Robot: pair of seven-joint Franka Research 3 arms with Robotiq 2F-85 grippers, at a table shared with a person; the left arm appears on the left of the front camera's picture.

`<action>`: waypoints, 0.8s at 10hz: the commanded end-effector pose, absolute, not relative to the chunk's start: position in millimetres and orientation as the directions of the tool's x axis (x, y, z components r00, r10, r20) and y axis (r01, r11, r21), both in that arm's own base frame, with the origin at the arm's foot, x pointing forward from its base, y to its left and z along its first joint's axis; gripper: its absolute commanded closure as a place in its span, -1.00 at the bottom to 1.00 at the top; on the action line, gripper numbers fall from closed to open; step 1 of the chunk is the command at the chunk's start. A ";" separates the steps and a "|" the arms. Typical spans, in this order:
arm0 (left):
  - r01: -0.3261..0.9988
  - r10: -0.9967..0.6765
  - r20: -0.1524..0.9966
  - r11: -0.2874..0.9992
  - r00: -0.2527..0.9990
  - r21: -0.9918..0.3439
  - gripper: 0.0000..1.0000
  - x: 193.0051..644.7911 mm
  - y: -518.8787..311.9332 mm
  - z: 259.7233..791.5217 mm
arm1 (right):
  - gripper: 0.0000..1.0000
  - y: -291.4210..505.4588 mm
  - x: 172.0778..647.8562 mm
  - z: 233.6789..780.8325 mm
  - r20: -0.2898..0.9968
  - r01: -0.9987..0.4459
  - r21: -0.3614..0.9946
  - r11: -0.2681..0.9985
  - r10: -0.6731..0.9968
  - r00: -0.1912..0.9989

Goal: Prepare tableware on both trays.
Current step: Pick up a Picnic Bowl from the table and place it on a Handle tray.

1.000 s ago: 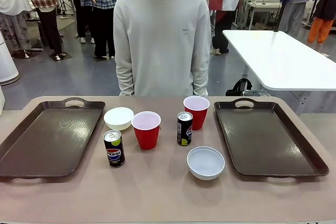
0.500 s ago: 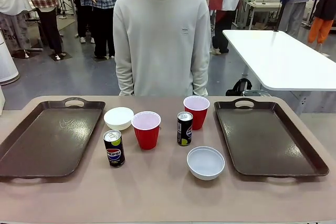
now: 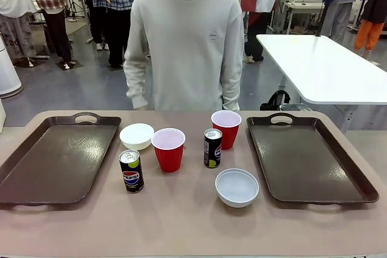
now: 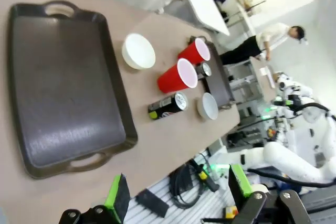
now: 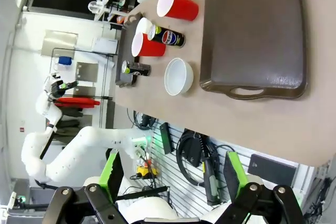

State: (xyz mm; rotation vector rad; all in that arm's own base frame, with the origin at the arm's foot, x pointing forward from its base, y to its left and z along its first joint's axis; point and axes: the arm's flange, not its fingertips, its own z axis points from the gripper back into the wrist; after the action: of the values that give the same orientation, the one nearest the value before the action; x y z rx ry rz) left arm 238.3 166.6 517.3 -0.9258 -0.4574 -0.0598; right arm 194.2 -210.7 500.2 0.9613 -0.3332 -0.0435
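Zero pieces loaded. Left cup [image 3: 169,149], right cup [image 3: 226,128], far bowl [image 3: 136,135], near bowl [image 3: 236,187], Pepsi can [image 3: 131,171] and other can [image 3: 212,148] stand mid-table between nine-o'clock tray [image 3: 54,161] and three-o'clock tray [image 3: 314,161]. My left gripper [image 4: 178,190] and right gripper [image 5: 173,170] gape wide, empty.

Tableware [image 3: 169,152] clustered btwn bare trays [image 3: 57,161]

Table [image 3: 181,225] matte tan. Tray at its left edge [image 3: 36,167] and tray at its right edge [image 3: 314,161] both dark brown, glossy. Front cup [image 3: 169,154] and far cup [image 3: 226,132] red, whitish inside. Far bowl [image 3: 136,136] and front bowl [image 3: 237,187] plain white. Pepsi can [image 3: 131,172] black with a red-white-blue logo; other can [image 3: 212,148] black with yellow-green marks. Person's sweatshirt [image 3: 184,46] pale grey.
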 end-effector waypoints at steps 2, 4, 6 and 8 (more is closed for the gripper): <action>0.237 0.116 0.405 0.654 0.907 -0.719 -1.00 236.2 160.5 507.1 | -1.00 -206.5 196.8 498.3 0.280 -0.122 0.779 0.615 -0.167 0.945; 0.248 0.139 0.419 0.626 0.897 -0.739 -1.00 237.9 165.1 520.0 | -1.00 -209.4 194.2 503.2 0.270 -0.117 0.803 0.585 -0.181 0.946; 0.248 0.139 0.419 0.626 0.897 -0.739 -1.00 237.9 165.1 520.0 | -1.00 -209.4 194.2 503.2 0.270 -0.117 0.803 0.585 -0.181 0.946; 0.248 0.139 0.419 0.626 0.897 -0.739 -1.00 237.9 165.1 520.0 | -1.00 -209.4 194.2 503.2 0.270 -0.117 0.803 0.585 -0.181 0.946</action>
State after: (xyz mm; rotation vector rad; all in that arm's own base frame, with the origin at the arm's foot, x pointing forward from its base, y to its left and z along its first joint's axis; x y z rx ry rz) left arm 236.9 165.3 517.1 -0.9026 -0.4708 -0.0708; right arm 194.7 -208.5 504.4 0.9455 -0.3437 -0.0358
